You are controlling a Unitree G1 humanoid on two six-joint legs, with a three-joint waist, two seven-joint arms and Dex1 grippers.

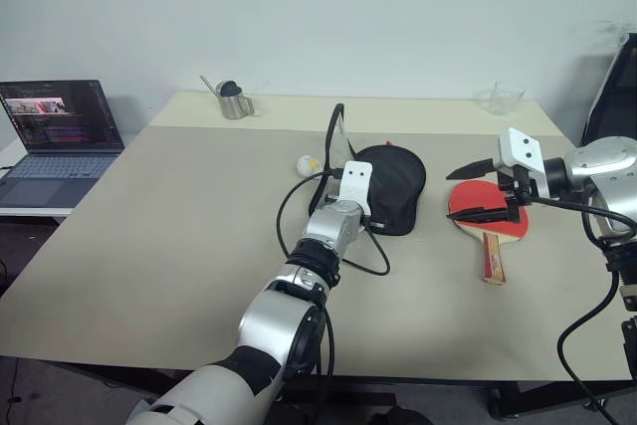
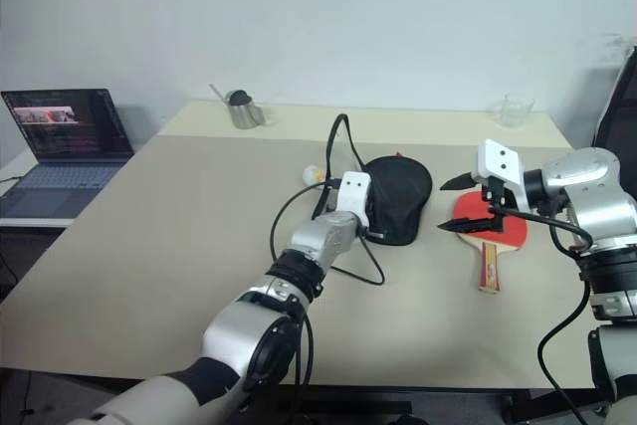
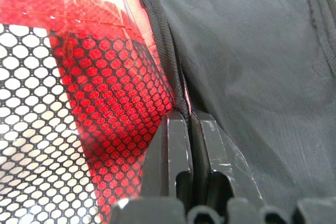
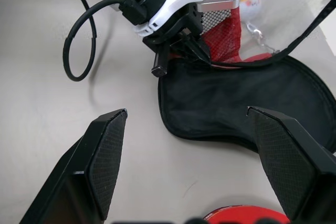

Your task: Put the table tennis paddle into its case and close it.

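Beige tabletop (image 1: 149, 246): case (image 1: 398, 186) lies mid-table, black side up. Your left claw (image 4: 181, 51) pinches case edge tight. Right claw (image 1: 481, 189) wide open above paddle (image 1: 490, 221), which lies just beside case. Pull hard and thin edge may slip out, or case may drag into paddle.

Office or lab: laptop (image 1: 62, 136) beside a plain worktable (image 1: 179, 246).
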